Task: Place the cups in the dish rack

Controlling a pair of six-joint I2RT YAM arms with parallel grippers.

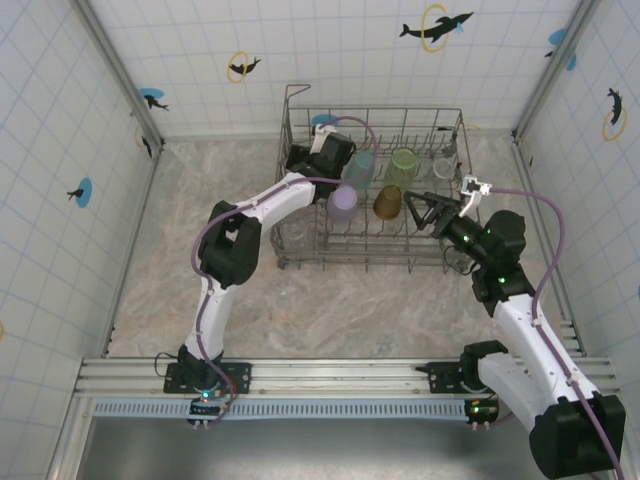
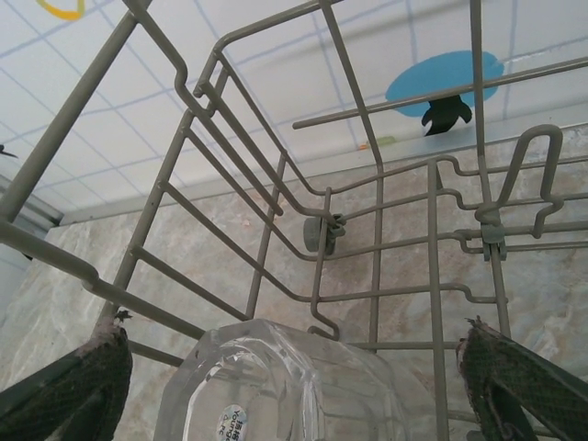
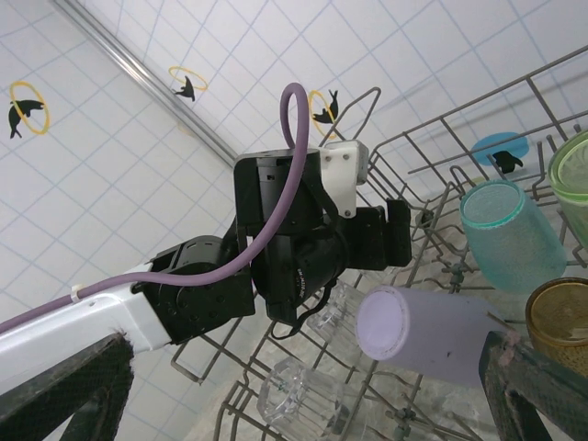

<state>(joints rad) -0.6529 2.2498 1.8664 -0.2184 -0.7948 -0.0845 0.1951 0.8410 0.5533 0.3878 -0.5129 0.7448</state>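
Your left gripper [image 2: 294, 378] stands with jaws spread, flanking but not touching a clear colourless plastic tumbler [image 2: 276, 409]. It sits base-up among the tines in the far-left part of the grey wire dish rack [image 1: 350, 262], presumably to drain. Your right gripper [image 1: 418, 208] hovers wide open, empty, beside the amber-brown translucent tumbler [image 1: 388, 202].

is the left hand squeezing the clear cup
No, the fingers of the left hand stand spread wide, a gap on each side of the clear cup.
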